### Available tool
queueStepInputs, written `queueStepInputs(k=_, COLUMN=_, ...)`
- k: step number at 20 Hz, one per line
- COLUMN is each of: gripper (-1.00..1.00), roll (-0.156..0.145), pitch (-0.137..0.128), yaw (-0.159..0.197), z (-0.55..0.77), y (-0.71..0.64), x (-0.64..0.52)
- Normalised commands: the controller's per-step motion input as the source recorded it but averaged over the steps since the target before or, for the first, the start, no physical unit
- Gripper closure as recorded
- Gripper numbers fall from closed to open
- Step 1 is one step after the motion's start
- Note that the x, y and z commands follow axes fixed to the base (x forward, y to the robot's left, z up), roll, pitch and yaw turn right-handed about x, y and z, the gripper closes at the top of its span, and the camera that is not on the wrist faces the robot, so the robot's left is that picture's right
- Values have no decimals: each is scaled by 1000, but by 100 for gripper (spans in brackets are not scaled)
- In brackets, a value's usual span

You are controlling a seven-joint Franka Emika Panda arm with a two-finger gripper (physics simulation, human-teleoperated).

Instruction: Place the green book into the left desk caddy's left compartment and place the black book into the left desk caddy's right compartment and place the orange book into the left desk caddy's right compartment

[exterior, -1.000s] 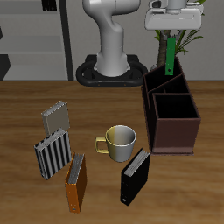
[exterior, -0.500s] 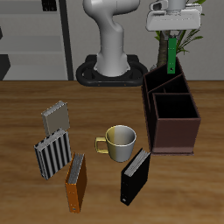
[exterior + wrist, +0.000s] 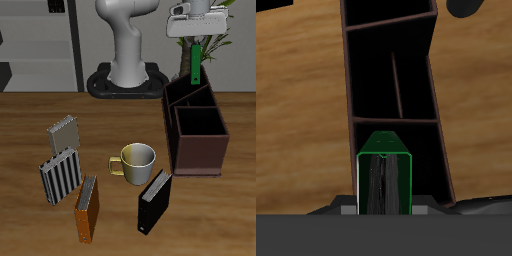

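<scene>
My gripper [image 3: 197,38] is pinched on the green book [image 3: 195,62], which hangs upright from it above the taller, rear end of the left desk caddy [image 3: 197,152]; over the last second the book has barely shifted, rising a touch and then sinking back to much the same height, so I have gained alignment, not depth; its lower edge is still clear of the caddy's walls and nothing has gone in yet. From the wrist view the green book [image 3: 384,180] shows end-on, its dark grey pages between the green covers, with the dark sections of the left desk caddy [image 3: 436,80] open beyond it and their dividers plain to see; I judge the book to sit roughly over one of the narrow sections at the tall end, though I cannot be sure from here that it is the left one. What this means, as I read it, is that the first of three placements is poised but not done; the lowering needs the book kept vertical and square to the divider, or a corner may catch on the rim. The black book [image 3: 153,201] lies on the desk [image 3: 30,130] near its front edge, beside the mug [image 3: 135,160]; the orange book [image 3: 87,209] lies near the front too, just beside a grey striped book [image 3: 61,176]; both are untouched, and the right compartment [image 3: 201,121] is vacant.
</scene>
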Motion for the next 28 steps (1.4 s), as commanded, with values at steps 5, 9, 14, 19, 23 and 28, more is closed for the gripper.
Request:
queueStepInputs(k=5, gripper=100, roll=-15, pitch=8, yaw=-6, z=-29, y=13, x=-9)
queueStepInputs(k=9, gripper=100, roll=-9, pitch=7, yaw=-1, z=-14, y=-39, x=-8)
queueStepInputs(k=14, gripper=100, roll=-13, pitch=43, yaw=-5, z=-137, y=-51, x=113)
queueStepInputs(k=19, gripper=100, roll=-4, pitch=39, yaw=-14, z=-128, y=-28, x=47)
queueStepInputs(k=23, gripper=100, roll=-4, pitch=40, yaw=2, z=-152, y=-25, x=67)
queueStepInputs(k=28, gripper=100, roll=9, pitch=39, yaw=4, z=-143, y=5, x=57)
